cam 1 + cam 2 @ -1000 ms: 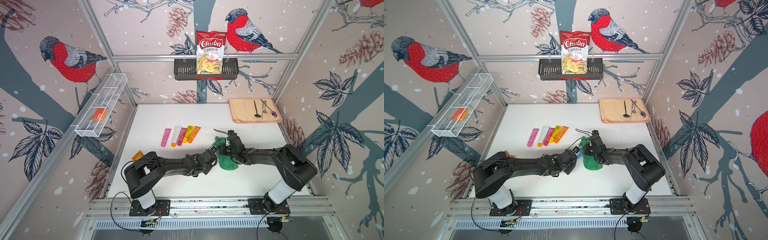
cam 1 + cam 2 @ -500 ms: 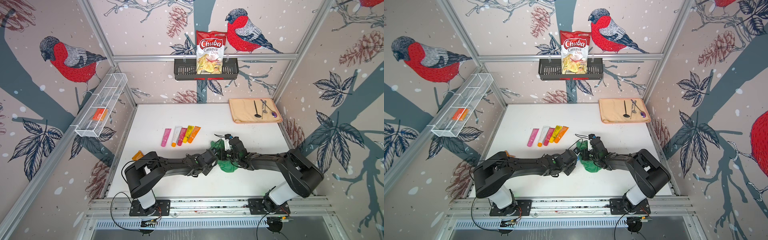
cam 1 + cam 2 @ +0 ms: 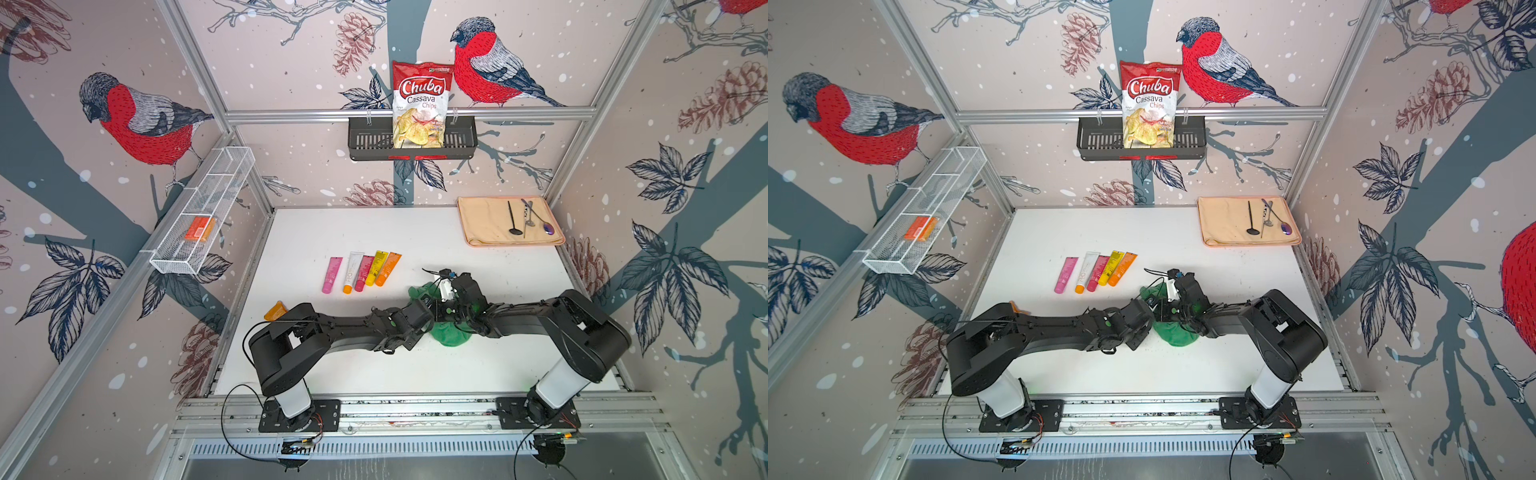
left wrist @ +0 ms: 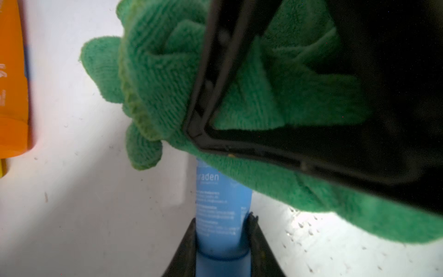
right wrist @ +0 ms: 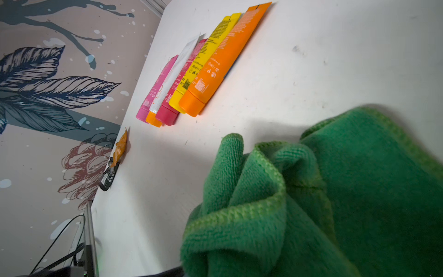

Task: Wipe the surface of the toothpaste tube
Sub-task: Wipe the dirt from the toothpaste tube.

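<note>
**Robot-manipulation laboratory cell, viewed from its open front.** A frame of aluminium profiles [image 3: 411,113] carries wall panels printed with bullfinches [image 3: 141,120]. The left robot arm [image 3: 332,328] and the right robot arm [image 3: 582,328] are bolted to a slotted rail [image 3: 415,409] along the near edge of the white tabletop [image 3: 415,232], with loose cables [image 3: 226,419] below.

Staged props:
- a wire basket [image 3: 203,216] on the left wall
- a black rack [image 3: 370,143] on the far wall, holding a Chuba cassava chips bag [image 3: 419,104]
- a beige cloth [image 3: 486,224] with cutlery in the far right corner
- a row of coloured tubes [image 3: 361,272] near the tabletop's middle

Green cloth [image 4: 153,72]: nubby microfib.; blue tube [image 4: 223,203]: smooth matt plastic; table [image 4: 72,215] matt & scuffed.
</note>
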Available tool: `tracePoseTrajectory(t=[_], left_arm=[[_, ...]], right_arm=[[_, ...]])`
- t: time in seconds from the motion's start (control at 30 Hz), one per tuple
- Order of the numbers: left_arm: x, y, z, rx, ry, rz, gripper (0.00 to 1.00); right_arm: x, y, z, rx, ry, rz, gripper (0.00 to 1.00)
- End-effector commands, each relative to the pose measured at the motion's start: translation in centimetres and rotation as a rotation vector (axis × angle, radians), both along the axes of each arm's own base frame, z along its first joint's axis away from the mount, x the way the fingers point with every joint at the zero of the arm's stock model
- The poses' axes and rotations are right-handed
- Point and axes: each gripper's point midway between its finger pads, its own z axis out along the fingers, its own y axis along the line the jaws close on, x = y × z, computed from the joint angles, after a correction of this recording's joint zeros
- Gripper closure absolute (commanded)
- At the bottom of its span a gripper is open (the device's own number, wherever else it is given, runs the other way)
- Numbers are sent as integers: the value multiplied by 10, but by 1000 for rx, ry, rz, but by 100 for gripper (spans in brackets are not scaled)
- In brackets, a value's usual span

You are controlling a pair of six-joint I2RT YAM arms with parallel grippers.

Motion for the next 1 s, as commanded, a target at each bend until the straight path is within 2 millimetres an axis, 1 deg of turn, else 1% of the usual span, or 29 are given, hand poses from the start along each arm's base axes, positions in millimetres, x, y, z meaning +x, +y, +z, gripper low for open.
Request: tracePoseTrajectory(t=[0.0,0.13,0.37,0.43,0.5,0.6,0.67,0.77,0.87,0.97], left_arm=[[7,-19,16,-91,-41,-26,85],[7,-18,17,-94,-46,-22,86],[7,-17,17,-97,-46,-21,87],[6,-18,17,-97,-45,-23,87],[7,-18,15,-93,-42,-22,87],[7,-19,15,-89,-42,-21,87],[9,-18,14,-83,-42,-14,87],[9,-18,13,-78,-39,-13,87],[10,-18,14,-75,-44,-11,87],[11,-18,15,-75,-48,-8,87]], right_arm=[[3,-80,-61,-420,50,-203,98],[15,-107,-62,-568,11,-287,98],[29,-121,-57,-668,-34,-356,98],[29,-118,-54,-648,-39,-348,98],[25,-103,-48,-560,-36,-302,98],[13,-65,-32,-365,-21,-183,98],[2,-41,-19,-277,-19,-100,98],[-19,-11,-4,-139,13,23,97],[-38,8,11,-18,37,109,97],[-52,17,23,72,57,165,97]])
